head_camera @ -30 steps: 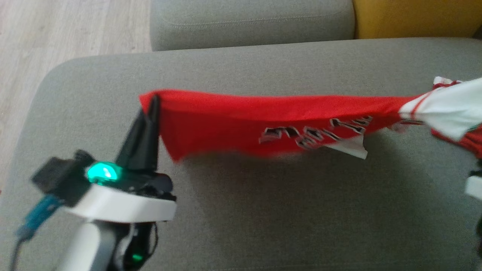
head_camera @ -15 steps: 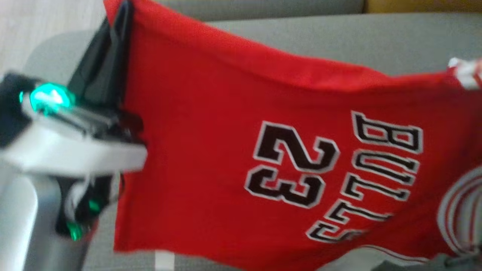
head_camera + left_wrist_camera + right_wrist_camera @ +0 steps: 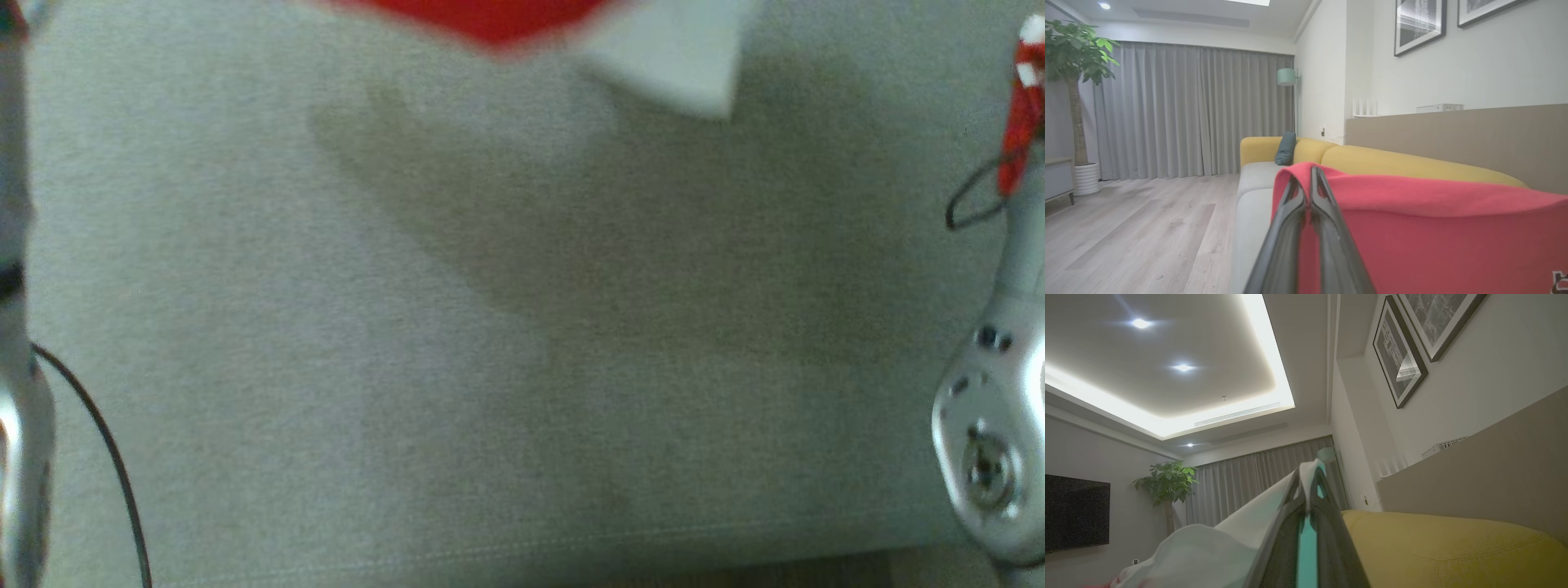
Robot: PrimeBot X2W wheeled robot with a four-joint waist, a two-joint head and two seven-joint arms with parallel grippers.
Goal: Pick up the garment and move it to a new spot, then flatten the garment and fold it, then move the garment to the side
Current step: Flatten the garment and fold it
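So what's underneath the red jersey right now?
The grey sofa cushion, with the red jersey held above it and casting a shadow. In the left wrist view, the cloth hides the seat below it.

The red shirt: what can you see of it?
The red shirt is thin, smooth fabric with white parts and a bit of black-and-white lettering. It is held up, spread sideways: the left pincer is shut on a red corner, the right pincer on a white part. Its lower edge hangs above the grey sofa seat.
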